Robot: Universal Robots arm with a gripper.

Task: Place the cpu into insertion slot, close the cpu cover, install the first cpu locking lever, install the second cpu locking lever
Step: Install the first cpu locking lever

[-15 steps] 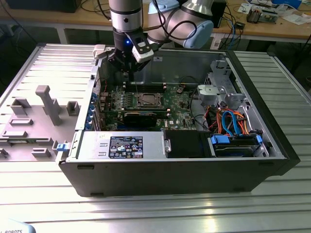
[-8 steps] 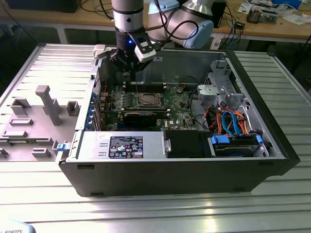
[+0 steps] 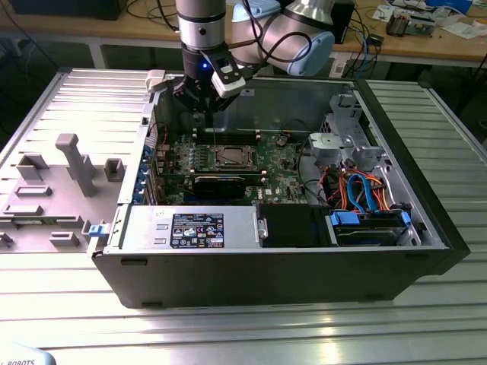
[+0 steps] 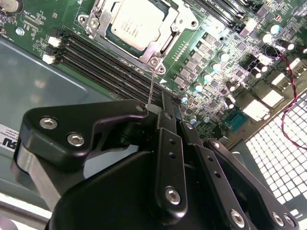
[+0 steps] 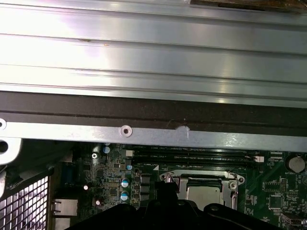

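Fingers (image 4: 165, 120) beside lever (image 4: 150, 84), above cpu (image 4: 132, 24)

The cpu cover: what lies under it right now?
Through the window of the cpu cover, the cpu shows its silvery top, lying flat inside the frame. The chip's edges and the insertion slot beneath are covered by frame and chip, so the contacts cannot be seen.

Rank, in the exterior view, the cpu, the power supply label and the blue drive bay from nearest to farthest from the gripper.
1. cpu, mid-picture, close by the gripper.
2. power supply label, nearer the camera.
3. blue drive bay, far at the exterior view's right.
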